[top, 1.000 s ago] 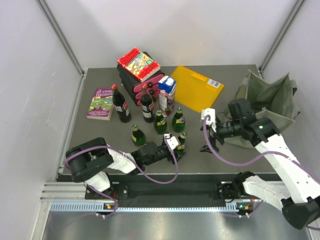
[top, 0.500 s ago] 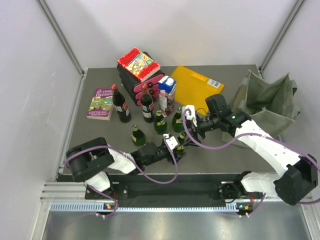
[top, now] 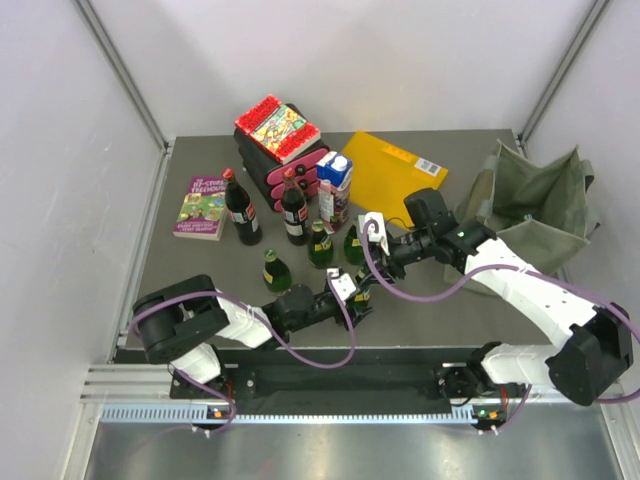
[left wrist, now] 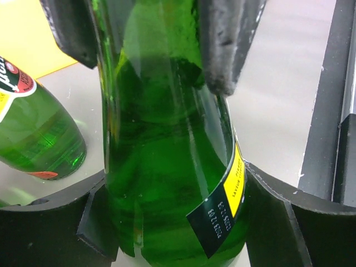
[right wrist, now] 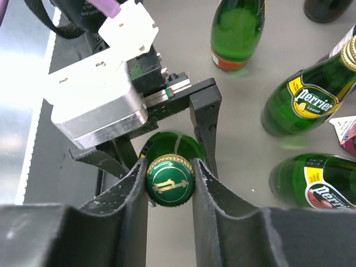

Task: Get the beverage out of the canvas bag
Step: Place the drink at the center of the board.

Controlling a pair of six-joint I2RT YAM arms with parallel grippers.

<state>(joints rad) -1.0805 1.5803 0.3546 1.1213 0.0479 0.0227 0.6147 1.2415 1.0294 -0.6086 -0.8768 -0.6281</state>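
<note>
While both arms meet on one green glass bottle [left wrist: 167,167], left end effector [left wrist: 147,33] is clamped on its smooth rounded body. Dark flat pads [left wrist: 228,39] press the glass on either side, with a black-and-yellow label strip just below the right-hand pad.

Right end effector [right wrist: 169,167] sits above it. Its rough black fingers [right wrist: 130,200] are closed on the ribbed gold-and-green cap [right wrist: 169,186], touching both sides. Bottle looks upright on the matte grey tabletop [top: 440,300].

Canvas bag [top: 540,205]: olive cloth, floppy sides, mouth gaping. It's well behind the right end effector, past that arm's elbow at the tabletop's right edge. Held bottle is outside it, well apart.

Clearance: three more green bottles [right wrist: 303,94] crowd the side beyond the right end effector, near but not touching the held one. Flat glossy yellow folder [top: 393,175] lies further out that way. Bare tabletop runs from the right end effector back toward the bag. Tabletop's near edge is close behind the left end effector.
</note>
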